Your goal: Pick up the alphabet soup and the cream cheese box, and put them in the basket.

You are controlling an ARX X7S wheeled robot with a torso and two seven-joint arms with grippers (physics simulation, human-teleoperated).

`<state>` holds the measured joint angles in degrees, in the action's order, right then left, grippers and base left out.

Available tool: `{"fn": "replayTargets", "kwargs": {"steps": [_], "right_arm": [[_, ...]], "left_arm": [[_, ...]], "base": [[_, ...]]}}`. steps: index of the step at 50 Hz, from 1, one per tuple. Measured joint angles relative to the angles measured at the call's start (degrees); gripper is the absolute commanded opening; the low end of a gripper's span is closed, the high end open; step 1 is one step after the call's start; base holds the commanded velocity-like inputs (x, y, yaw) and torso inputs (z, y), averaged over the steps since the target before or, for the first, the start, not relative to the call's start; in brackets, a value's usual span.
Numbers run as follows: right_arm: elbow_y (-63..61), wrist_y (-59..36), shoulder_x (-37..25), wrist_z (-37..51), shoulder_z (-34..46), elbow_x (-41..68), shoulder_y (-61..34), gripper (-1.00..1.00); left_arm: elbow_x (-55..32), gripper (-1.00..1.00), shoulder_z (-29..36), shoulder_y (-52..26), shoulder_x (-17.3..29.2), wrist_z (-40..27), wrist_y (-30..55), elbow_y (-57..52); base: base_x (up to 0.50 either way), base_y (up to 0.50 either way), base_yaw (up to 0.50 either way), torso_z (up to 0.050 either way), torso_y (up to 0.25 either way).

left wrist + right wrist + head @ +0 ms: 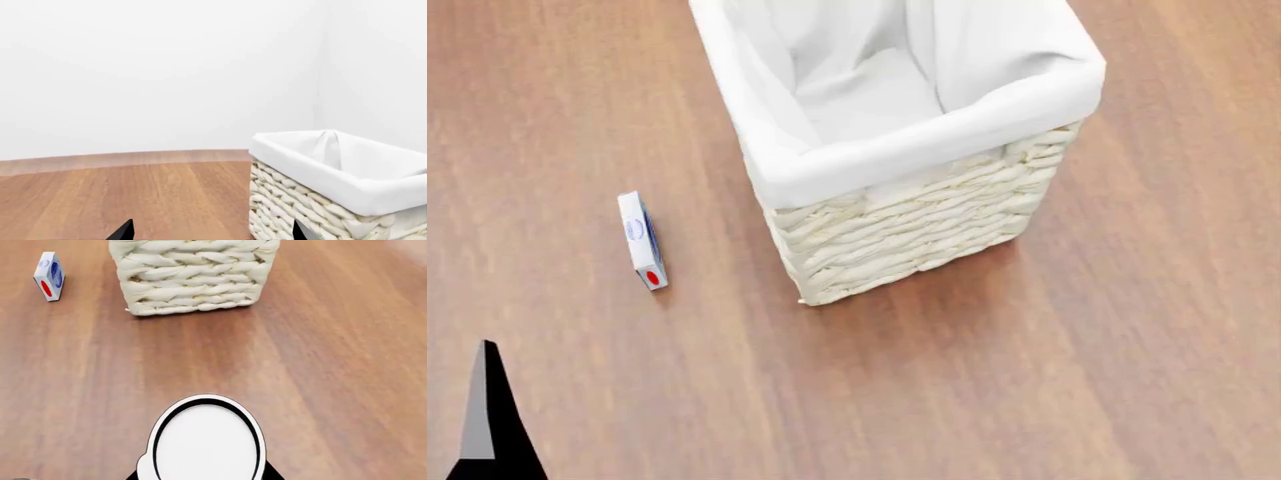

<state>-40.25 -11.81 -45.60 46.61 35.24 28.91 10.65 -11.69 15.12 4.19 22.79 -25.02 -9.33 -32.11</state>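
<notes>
The cream-white wicker basket (908, 225) with a white liner stands on the wooden floor; it also shows in the left wrist view (287, 202) and the right wrist view (193, 280). The cream cheese box (641, 240) stands on its edge on the floor to the basket's left, apart from it, and shows in the right wrist view (49, 276). My right gripper (207, 476) is shut on a can, taken as the alphabet soup (205, 440); only its white top shows and the label is hidden. My left gripper (212, 235) is open and empty, low beside the basket. One of its fingers (487, 430) shows in the head view.
Wooden floor (1028, 380) lies all round the basket. A white wall (160, 75) rises behind the floor in the left wrist view. The basket's inside shows only the liner (868, 90).
</notes>
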Motion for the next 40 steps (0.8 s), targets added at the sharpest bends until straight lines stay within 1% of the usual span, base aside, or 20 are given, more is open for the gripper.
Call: {"fn": "replayTargets", "kwargs": {"steps": [7,22,28,35,40], "right_arm": [[-3.25,-0.41,-1.04,1.88,-0.05,-3.62,-0.45,-1.00],[-9.46,5.07,-3.49,6.35,-1.87,-15.13,0.50,-1.00],[-12.12,4.76,-4.64,7.16,-3.39,-17.99,-0.63,-1.00],[-15.18,1.54,-6.19,7.10,-5.50,-18.85,-5.11,-1.00],[-16.60,-0.17,-9.38,8.91,-3.80,-16.15,-13.63,-1.00]], "left_arm": [[0.21,1.00,0.14,-0.03,0.04,-0.08,-0.11,0.20],[0.32,1.00,0.26,-0.32,0.17,-0.26,-0.16,0.50],[0.11,1.00,0.20,-0.45,0.30,-0.41,0.12,0.09],[-0.04,1.00,0.27,-0.83,0.58,-0.41,0.67,-0.61],[0.04,1.00,0.46,-1.01,0.71,-0.42,1.01,-1.07]], "base": [[0.00,0.00,0.00,0.000,0.000],[0.00,0.00,0.00,0.000,0.000],[0.00,0.00,0.00,0.000,0.000],[0.00,0.00,0.00,0.000,0.000],[0.00,0.00,0.00,0.000,0.000]]}}
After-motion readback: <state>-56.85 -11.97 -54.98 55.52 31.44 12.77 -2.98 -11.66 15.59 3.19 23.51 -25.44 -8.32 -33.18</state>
